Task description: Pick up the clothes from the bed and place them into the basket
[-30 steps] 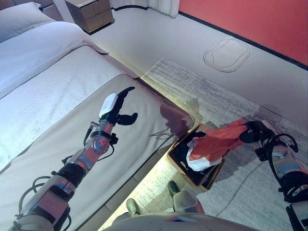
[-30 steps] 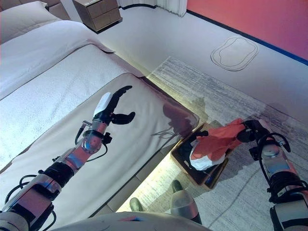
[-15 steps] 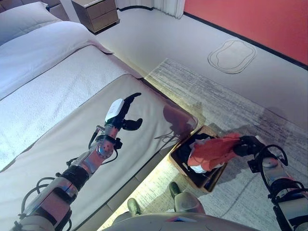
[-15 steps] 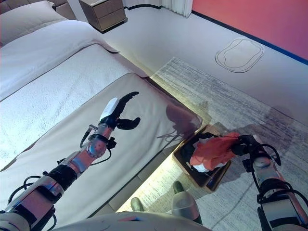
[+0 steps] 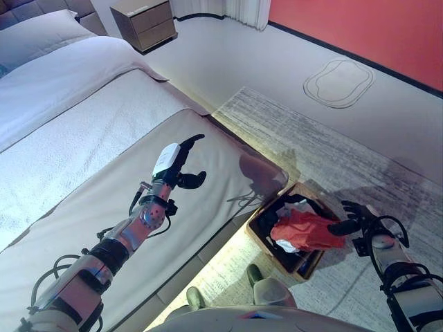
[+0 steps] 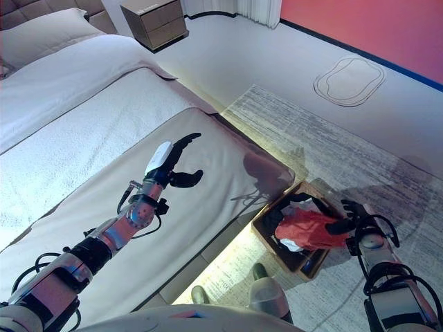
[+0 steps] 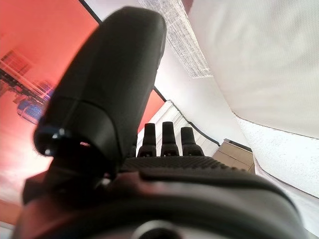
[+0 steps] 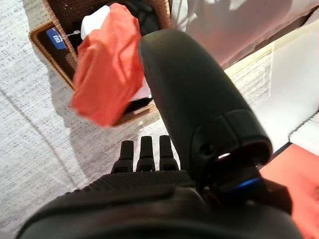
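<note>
A red cloth (image 5: 304, 230) lies on top of white and dark clothes in the brown wicker basket (image 5: 261, 214) on the rug by the bed's foot corner. My right hand (image 5: 354, 223) is open and empty just beside the basket, fingers straight, apart from the cloth; the right wrist view shows the cloth (image 8: 107, 64) draped over the basket's rim (image 8: 40, 39). My left hand (image 5: 176, 160) is open and empty, held above the beige bed cover (image 5: 104, 207); its straight fingers (image 7: 163, 137) show in the left wrist view. No clothes show on the bed.
A grey rug (image 5: 311, 138) lies under the basket. A wooden nightstand (image 5: 144, 21) stands at the far end by the pillow (image 5: 41, 48). A red wall (image 5: 360, 28) runs along the back.
My right hand has come down to the basket and opened, letting go of the red cloth, which now lies in the basket. The left hand has hardly moved. The camera shifted slightly.
</note>
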Available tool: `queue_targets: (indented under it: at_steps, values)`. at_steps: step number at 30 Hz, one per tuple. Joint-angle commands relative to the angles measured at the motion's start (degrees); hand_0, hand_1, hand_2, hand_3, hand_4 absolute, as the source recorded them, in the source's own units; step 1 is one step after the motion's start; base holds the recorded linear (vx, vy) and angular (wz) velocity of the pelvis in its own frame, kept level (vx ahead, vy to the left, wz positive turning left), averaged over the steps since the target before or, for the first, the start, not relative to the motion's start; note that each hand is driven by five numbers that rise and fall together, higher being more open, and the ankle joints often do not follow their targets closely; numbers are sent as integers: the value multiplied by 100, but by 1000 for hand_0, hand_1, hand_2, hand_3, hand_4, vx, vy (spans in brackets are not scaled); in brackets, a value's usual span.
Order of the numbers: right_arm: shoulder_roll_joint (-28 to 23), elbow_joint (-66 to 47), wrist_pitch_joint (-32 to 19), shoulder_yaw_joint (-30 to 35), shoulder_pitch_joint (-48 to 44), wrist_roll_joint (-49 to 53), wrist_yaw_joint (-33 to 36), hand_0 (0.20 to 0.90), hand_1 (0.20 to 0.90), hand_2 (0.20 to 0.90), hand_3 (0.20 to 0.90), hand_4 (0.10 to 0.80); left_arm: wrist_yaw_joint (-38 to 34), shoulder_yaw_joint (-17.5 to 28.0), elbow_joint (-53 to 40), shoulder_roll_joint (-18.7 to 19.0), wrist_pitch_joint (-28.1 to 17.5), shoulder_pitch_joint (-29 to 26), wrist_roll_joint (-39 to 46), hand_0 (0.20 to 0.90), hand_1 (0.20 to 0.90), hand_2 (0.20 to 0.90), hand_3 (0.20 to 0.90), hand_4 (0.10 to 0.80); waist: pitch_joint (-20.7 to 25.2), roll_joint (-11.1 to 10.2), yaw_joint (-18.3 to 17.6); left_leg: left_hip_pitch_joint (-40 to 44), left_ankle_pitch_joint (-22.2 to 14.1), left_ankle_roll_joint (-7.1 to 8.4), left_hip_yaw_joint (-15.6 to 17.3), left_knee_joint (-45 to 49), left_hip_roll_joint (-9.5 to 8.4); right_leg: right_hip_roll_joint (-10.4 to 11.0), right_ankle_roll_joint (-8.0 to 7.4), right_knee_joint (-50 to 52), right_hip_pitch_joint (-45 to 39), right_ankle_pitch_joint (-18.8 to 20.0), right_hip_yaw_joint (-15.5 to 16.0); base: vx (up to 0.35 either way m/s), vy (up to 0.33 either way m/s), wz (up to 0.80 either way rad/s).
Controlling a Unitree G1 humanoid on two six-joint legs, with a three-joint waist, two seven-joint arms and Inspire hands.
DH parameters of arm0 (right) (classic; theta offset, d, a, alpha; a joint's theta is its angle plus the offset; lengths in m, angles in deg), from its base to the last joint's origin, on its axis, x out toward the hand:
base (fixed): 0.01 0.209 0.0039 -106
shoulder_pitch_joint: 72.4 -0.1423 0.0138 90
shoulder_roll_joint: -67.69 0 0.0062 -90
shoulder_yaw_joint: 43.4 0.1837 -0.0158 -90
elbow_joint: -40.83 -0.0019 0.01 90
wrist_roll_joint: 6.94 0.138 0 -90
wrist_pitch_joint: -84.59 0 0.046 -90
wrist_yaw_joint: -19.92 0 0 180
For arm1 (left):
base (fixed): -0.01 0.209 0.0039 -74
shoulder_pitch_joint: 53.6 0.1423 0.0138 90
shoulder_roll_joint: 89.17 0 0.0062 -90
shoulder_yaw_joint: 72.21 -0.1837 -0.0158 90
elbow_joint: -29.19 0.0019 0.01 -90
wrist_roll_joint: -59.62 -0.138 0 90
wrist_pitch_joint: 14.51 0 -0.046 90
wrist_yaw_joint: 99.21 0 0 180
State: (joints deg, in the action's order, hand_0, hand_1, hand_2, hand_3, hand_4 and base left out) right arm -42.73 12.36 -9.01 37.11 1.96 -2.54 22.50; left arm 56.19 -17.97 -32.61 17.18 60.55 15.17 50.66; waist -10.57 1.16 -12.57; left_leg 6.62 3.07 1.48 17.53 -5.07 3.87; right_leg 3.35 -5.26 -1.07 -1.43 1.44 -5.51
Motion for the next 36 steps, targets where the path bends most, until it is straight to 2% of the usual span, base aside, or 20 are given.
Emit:
queue_targets:
  at_steps: [1,8,13,20,26,36]
  values:
    - [-228,-592,-482,48,-200,94,399,900,900,900,900,800,-401,321,-161,72,-398,-330,62,900,900,900,900,800,266,-163,144,105,-1112,-216,-82,561,-84,-64,-197,152,472,170,-94,0,0,0]
    - [-165,-2317,-568,171,290,468,536,900,900,900,900,800,-389,689,-62,-91,-366,84,-19,900,900,900,900,800,316,-234,161,134,-980,-174,-303,366,-88,-81,-174,139,386,132,-27,11,-4,5]
    - [187,-3204,-732,216,668,464,762,900,900,900,900,800,-351,971,22,-303,-396,435,-179,900,900,900,900,800,344,-232,204,135,-900,-155,-475,237,-107,-94,-141,79,296,94,25,34,7,16]
    - [947,-4296,-1034,-33,1116,-58,1298,900,900,900,900,800,-190,1278,-59,-595,-583,1183,-125,900,900,900,900,800,373,-176,428,109,-777,-136,-841,77,-153,-26,-98,-29,103,14,300,51,17,22]
    - [1023,-4731,-1212,-461,1244,-535,1298,900,900,900,900,800,22,1471,-28,-756,-839,1644,195,900,900,900,900,800,436,-141,645,66,-735,-102,-1019,59,-153,53,-75,-119,-50,-63,608,60,27,22]
    - [926,-4820,-1151,-750,1306,-462,1006,900,900,900,900,800,789,1626,-69,-743,-803,2046,720,900,900,900,900,800,513,-235,1002,23,-663,-65,-1224,45,-132,136,-67,-241,-293,-131,1140,50,-16,22]
